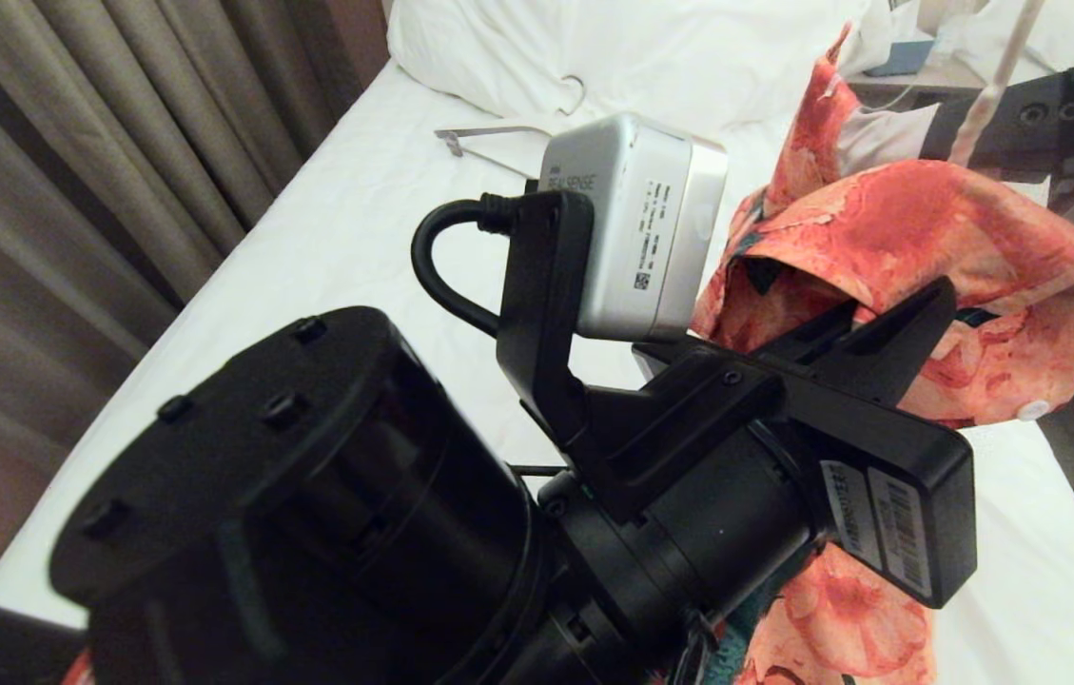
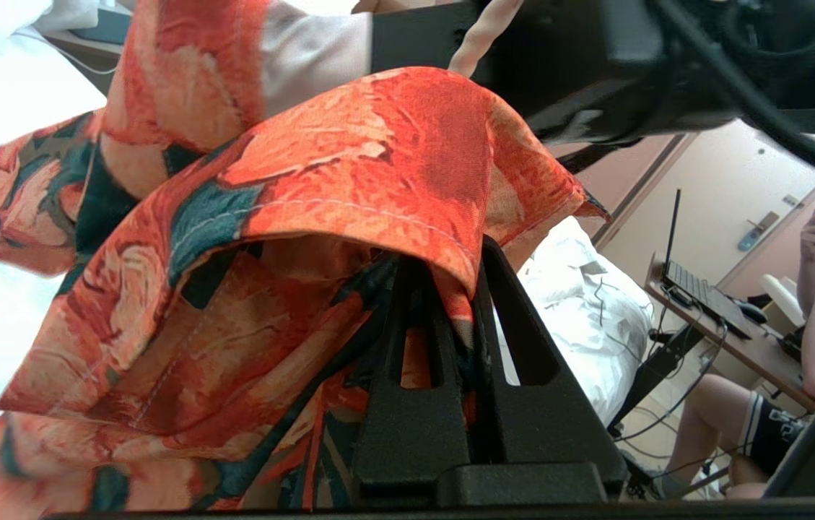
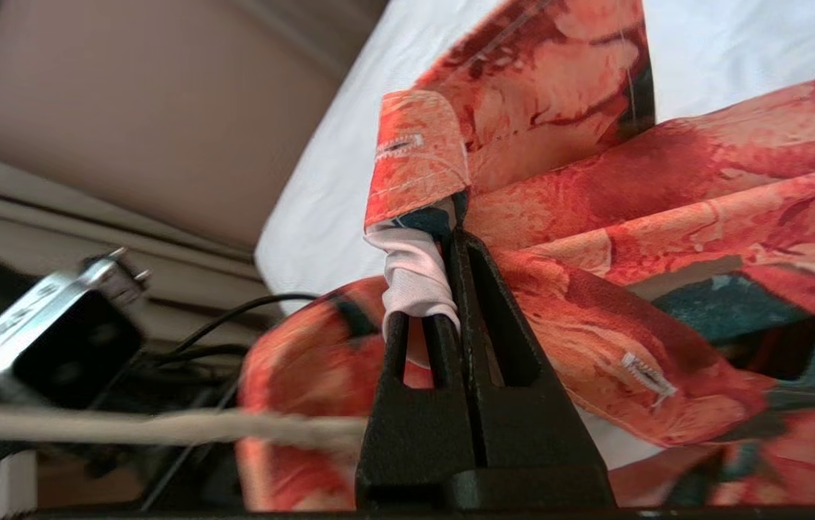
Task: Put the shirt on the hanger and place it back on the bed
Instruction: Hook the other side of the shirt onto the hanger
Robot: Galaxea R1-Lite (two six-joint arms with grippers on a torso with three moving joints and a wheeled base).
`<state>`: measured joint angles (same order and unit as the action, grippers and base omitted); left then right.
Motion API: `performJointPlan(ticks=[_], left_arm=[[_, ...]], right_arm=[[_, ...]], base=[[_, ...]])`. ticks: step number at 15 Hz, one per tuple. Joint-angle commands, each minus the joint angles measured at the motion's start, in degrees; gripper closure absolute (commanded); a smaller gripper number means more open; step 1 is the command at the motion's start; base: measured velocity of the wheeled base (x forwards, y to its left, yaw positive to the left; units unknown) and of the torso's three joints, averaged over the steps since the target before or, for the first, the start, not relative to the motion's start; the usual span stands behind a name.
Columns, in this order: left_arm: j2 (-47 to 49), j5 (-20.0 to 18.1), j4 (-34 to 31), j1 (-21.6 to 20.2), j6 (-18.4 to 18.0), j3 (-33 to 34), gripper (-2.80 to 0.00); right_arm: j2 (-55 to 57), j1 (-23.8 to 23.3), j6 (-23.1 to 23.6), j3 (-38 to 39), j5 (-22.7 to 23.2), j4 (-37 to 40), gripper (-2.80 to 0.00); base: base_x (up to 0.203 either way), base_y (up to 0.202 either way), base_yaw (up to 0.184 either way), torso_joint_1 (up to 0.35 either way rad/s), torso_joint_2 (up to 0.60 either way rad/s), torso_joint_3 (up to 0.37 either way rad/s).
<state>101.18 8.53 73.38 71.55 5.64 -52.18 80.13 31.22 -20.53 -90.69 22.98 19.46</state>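
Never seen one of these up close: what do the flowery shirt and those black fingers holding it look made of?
The shirt looks like thin woven cloth, matte: fine weave, stitched hems, soft folds. The fingers seem hard matte black plastic, possibly printed: rigid, slotted, faintly grainy surface.

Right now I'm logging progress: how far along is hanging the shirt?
Done: the shirt is lifted off the bed. In hand: the left gripper and right gripper are both shut on its fabric, holding it up. Left: getting the shirt onto the hanger, which lies on the bed near the pillow. Then set it back down.
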Motion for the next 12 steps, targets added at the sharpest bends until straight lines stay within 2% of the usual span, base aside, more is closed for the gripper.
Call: performJointPlan(ticks=[1, 12], left_arm=[[-0.11, 0.08, 0.45, 0.0, 0.07, -0.03, 0.0], [1.02, 0.08, 0.45, 0.0, 0.07, -0.03, 0.0]], right_arm=[[-0.35, 0.25, -0.09, 0.07, 0.13, 0.14, 0.0], [-3.96, 0.04, 0.31, -0.11, -0.66, 0.11, 0.0]], base=[[0.0, 0.0, 0.0, 0.0, 0.0, 0.0], [0.0, 0.0, 0.0, 0.0, 0.0, 0.0]])
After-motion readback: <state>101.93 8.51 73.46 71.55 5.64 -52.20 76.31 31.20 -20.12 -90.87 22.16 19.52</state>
